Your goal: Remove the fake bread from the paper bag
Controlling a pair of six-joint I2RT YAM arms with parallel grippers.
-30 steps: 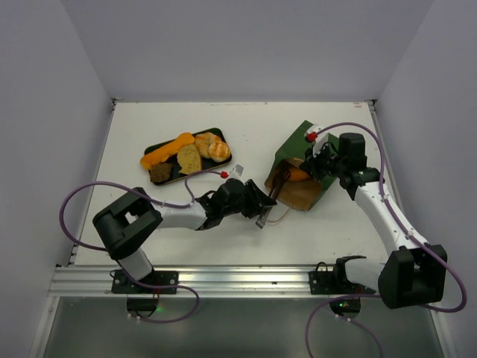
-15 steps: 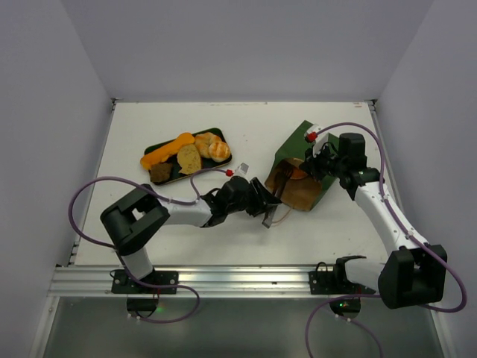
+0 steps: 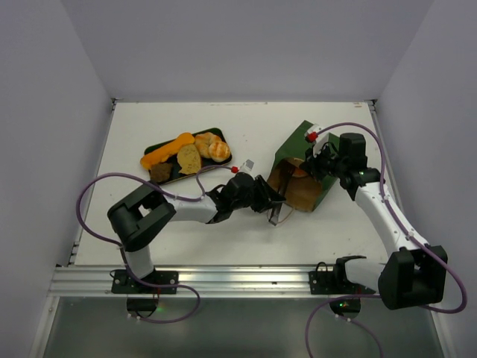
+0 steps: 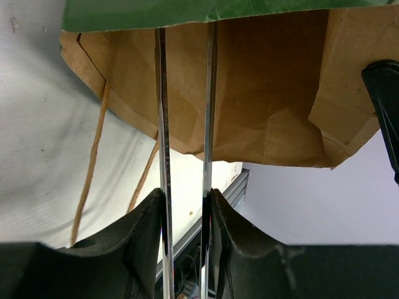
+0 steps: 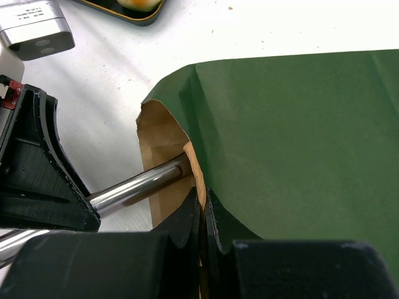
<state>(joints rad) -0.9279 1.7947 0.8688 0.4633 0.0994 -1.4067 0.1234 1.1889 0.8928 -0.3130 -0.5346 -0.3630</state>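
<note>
The paper bag [image 3: 297, 145] lies tipped on its side at the right of the table [image 3: 246, 231]. Its green outside faces up and its brown mouth opens toward the left arm [image 3: 186, 211].

The right jaws are closed on the bag, pinching the upper rim of the mouth, as the right wrist view shows close up.

The left jaws hold metal tongs that reach into the mouth. Their two long metal arms [image 4: 161, 93] run side by side with a narrow gap between them. Nothing shows in that gap along the stretch in view. The tips are hidden under the green edge, so I cannot tell whether they grip anything. The bag's twine handles [image 4: 93, 156] trail on the table just beside these arms.

Except for an orange piece inside the bag's mouth, the bread [image 3: 186, 155] in view sits on a dark green tray [image 3: 220, 133], well apart from the bag at the left rear of the table. It comprises an orange loaf [image 3: 168, 151], a tan slice [image 3: 189, 158], golden rolls [image 3: 212, 147] and a dark brown chunk [image 3: 159, 173]. The left wrist view shows only bare brown paper inside the bag.
</note>
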